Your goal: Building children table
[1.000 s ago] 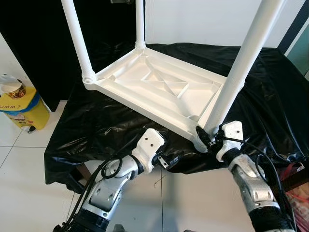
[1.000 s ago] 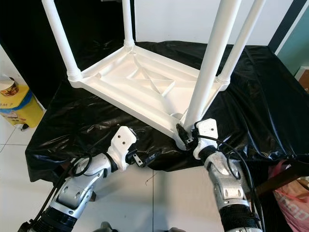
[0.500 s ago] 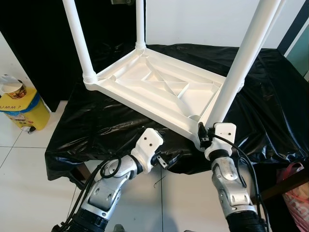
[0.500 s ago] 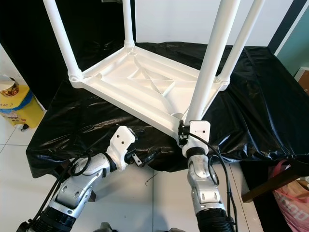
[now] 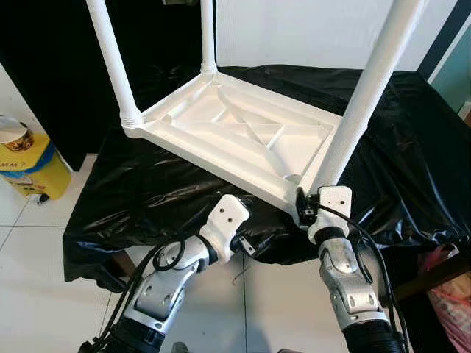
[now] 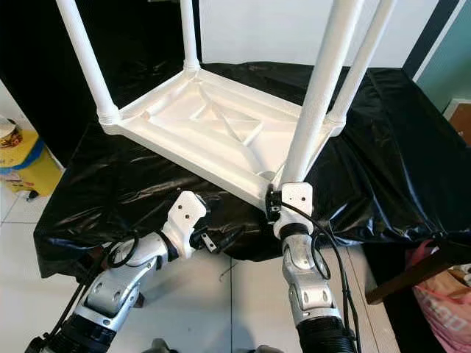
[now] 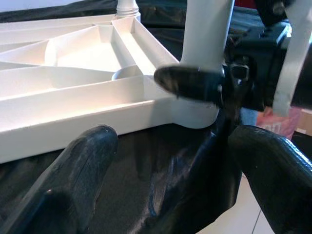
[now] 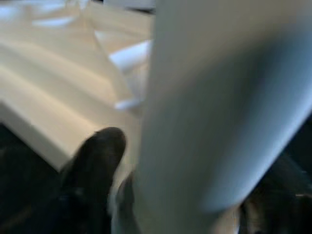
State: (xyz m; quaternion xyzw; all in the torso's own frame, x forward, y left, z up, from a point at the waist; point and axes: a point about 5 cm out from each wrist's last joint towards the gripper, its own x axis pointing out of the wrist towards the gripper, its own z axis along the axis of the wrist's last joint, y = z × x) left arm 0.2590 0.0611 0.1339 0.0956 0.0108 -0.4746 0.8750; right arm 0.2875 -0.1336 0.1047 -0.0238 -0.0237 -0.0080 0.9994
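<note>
Left end effector point(image 5: 249, 245) open, low; right end effector point(image 5: 301, 211) raised, clamped.

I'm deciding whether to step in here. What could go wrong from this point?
The right gripper grips the base of the near leg; a skewed pull might cock that leg in its socket. The upturned table lies on slick black sheeting, its near corner close to the edge, so it could slide off. The left gripper hangs open, steadying nothing.

Shiny black sheet point(image 5: 140, 191) under the grippers, yellow bin point(image 5: 29, 165) far off past the left gripper, white floor point(image 5: 37, 294) below
</note>
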